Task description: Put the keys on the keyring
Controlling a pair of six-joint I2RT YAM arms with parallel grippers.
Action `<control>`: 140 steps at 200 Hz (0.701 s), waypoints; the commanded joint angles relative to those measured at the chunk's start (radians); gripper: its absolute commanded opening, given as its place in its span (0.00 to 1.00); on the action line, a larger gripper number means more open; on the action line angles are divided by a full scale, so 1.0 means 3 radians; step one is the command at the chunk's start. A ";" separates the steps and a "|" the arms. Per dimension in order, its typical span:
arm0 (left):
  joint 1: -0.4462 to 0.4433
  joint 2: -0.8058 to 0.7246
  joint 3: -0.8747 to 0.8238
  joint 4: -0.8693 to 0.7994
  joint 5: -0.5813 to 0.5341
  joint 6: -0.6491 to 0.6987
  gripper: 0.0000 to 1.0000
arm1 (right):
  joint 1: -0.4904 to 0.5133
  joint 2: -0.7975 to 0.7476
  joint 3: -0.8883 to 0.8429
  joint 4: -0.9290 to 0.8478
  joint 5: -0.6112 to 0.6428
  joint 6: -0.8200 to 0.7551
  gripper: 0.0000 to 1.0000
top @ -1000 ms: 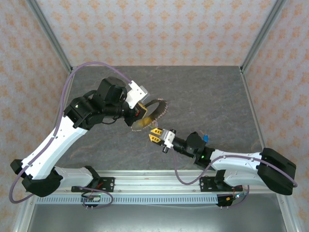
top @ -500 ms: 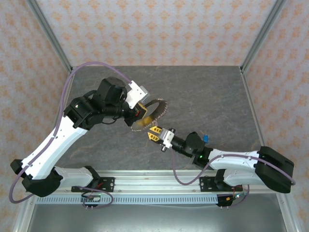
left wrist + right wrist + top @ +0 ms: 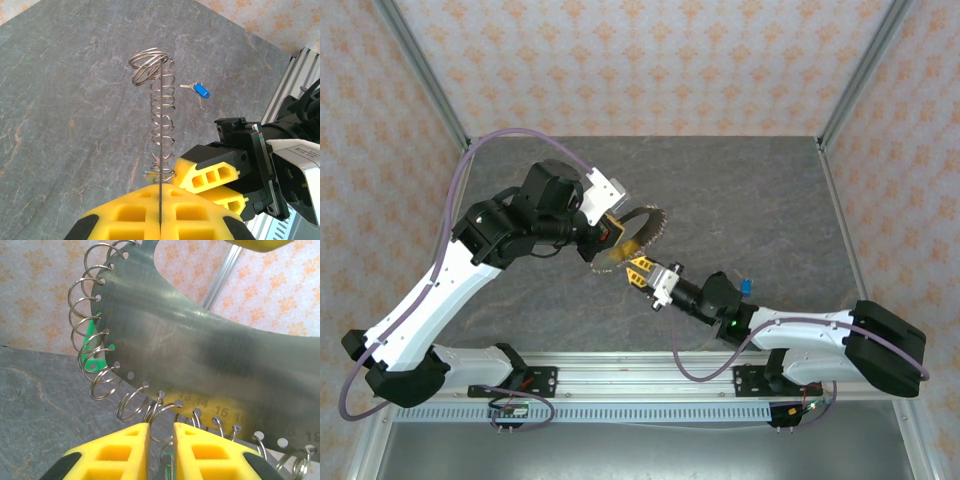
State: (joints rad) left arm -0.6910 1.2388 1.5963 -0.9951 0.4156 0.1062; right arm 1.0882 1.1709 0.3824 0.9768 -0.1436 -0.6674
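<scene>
My left gripper (image 3: 609, 246) (image 3: 160, 212) is shut on the keyring (image 3: 646, 224), a thin metal plate fringed with small split rings. It is held off the table and appears edge-on in the left wrist view (image 3: 161, 125). My right gripper (image 3: 638, 268) (image 3: 161, 440) is pressed against the plate's lower rim (image 3: 200, 355). Its fingers stand a narrow gap apart, with a split ring and a small key (image 3: 167, 472) with a green part between them. A green tag (image 3: 95, 352) shows behind the rings. A blue-tagged key (image 3: 746, 285) (image 3: 200, 90) lies on the table.
The grey stone table (image 3: 740, 200) is walled by patterned panels. An aluminium rail (image 3: 640, 375) runs along the near edge by the arm bases. The right arm's forearm (image 3: 790, 330) lies low beside the blue-tagged key.
My right gripper has moved up and to the left, closing onto the keyring's lower rim. The left arm and keyring have stayed still.
</scene>
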 commanded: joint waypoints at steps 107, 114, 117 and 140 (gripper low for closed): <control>0.0023 -0.0122 0.0124 0.0012 0.0065 -0.0006 0.00 | 0.0026 0.0170 0.0197 0.0005 0.0157 -0.0106 0.23; 0.0023 -0.0121 0.0120 0.0014 0.0070 -0.0013 0.00 | 0.0034 0.0181 0.0198 0.0028 0.0182 -0.0115 0.24; 0.0023 -0.0121 0.0124 0.0014 0.0068 -0.0013 0.00 | 0.0038 0.0189 0.0193 0.0040 0.0197 -0.0119 0.24; 0.0026 -0.0115 0.0119 0.0005 0.0069 -0.0012 0.00 | 0.0044 0.0228 0.0189 0.0126 0.0233 -0.0126 0.22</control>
State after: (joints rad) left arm -0.6910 1.2324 1.5963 -0.9955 0.4156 0.1059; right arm 1.0939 1.2266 0.4118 0.9638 -0.1036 -0.6937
